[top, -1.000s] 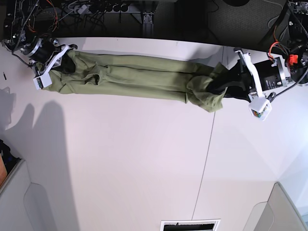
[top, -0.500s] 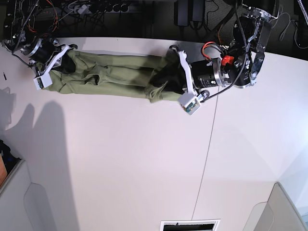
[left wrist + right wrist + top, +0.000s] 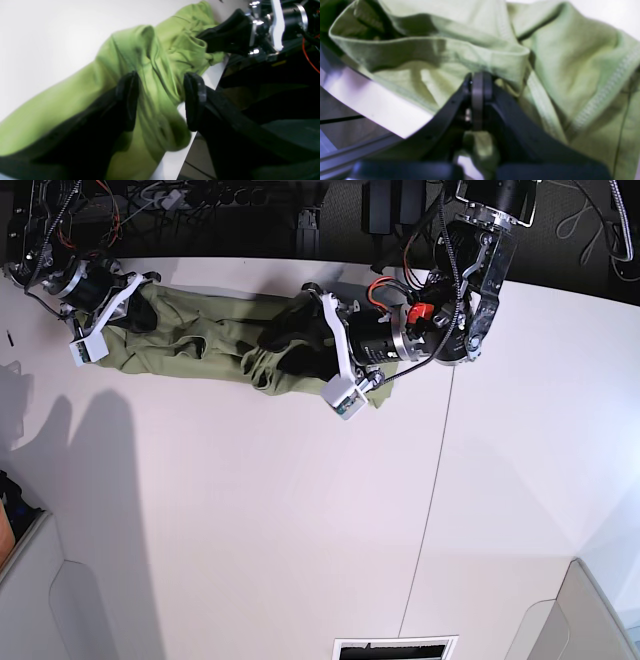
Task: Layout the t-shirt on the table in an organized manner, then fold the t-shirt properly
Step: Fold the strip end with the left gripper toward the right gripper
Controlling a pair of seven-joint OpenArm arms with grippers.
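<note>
The olive-green t-shirt [image 3: 200,340] lies bunched in a long strip along the far edge of the white table [image 3: 250,510]. My right gripper [image 3: 133,317] holds its far-left end; in the right wrist view the gripper [image 3: 478,82] is shut on a fold of the t-shirt [image 3: 557,75]. My left gripper [image 3: 285,352] hovers over the strip's right end. In the left wrist view the gripper [image 3: 161,102] is open, with crumpled t-shirt [image 3: 150,62] lying loose between its black fingers [image 3: 127,100].
The table's far edge [image 3: 212,72] runs right beside the cloth, with a dark drop, cables and gear [image 3: 200,200] behind it. A thin dark seam [image 3: 435,480] crosses the table right of centre. A vent [image 3: 395,648] sits at the near edge.
My left arm swept left along the far edge, carrying the shirt's right end over toward the middle, and its jaws have now opened off the cloth. The right gripper has stayed put, still clamped.
</note>
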